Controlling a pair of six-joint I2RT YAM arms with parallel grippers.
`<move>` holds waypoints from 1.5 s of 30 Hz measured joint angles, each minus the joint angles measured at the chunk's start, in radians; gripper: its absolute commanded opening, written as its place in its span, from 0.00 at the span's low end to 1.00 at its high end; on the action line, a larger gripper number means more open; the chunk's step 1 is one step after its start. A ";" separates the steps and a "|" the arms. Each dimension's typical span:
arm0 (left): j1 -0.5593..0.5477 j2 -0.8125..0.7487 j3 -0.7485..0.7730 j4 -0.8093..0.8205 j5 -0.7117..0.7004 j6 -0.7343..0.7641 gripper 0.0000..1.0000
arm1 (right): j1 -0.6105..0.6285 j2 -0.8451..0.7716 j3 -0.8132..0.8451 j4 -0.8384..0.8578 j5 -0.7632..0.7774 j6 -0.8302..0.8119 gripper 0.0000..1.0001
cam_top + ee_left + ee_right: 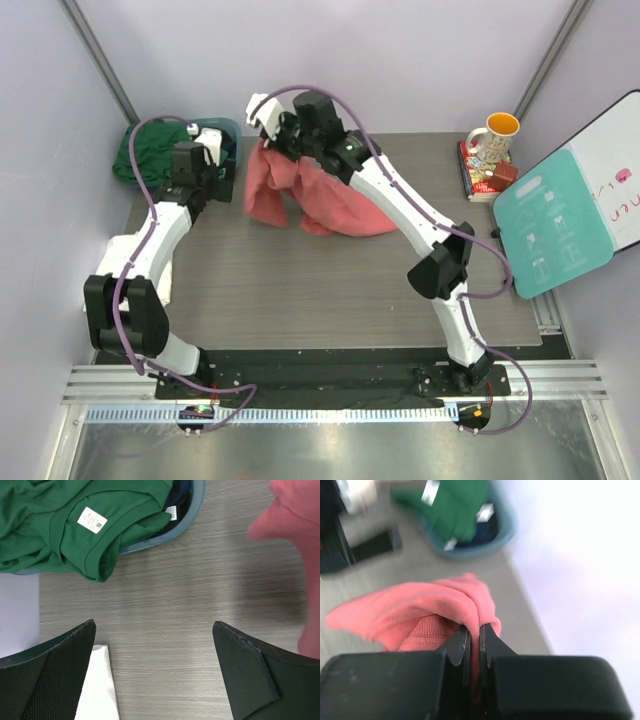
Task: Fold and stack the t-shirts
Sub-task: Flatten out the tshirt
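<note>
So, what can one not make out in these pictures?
White t-shirt: left wrist view, only a corner; left tool and frame edge hide the rest.
Label on the green t-shirt: same view, print too small.
Dark cloth in the teal tub: same view, under the green t-shirt.
Right wrist view: background behind the coral-red t-shirt blurred.

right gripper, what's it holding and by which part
The right gripper is shut on the coral-red t-shirt, pinching a bunched fold at its raised top; the exact part is unclear.
</note>
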 measured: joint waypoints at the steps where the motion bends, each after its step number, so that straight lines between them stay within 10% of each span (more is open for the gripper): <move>1: 0.000 0.007 0.000 0.006 -0.010 -0.007 0.98 | 0.007 -0.031 0.011 0.032 0.017 0.006 0.01; 15: 0.000 0.021 0.078 0.066 -0.080 -0.020 0.96 | -0.099 -0.428 -0.479 0.610 0.659 -0.190 0.01; 23: -0.008 0.095 0.173 0.012 0.204 0.015 0.97 | -0.324 -0.474 -1.091 0.553 0.772 -0.159 0.04; 26: -0.043 0.137 0.190 -0.051 0.308 0.063 0.98 | -0.319 -0.458 -1.214 0.437 0.755 -0.152 0.60; 45: -0.177 0.298 0.318 -0.365 0.724 0.412 1.00 | -0.299 -0.514 -1.153 0.381 0.730 -0.132 1.00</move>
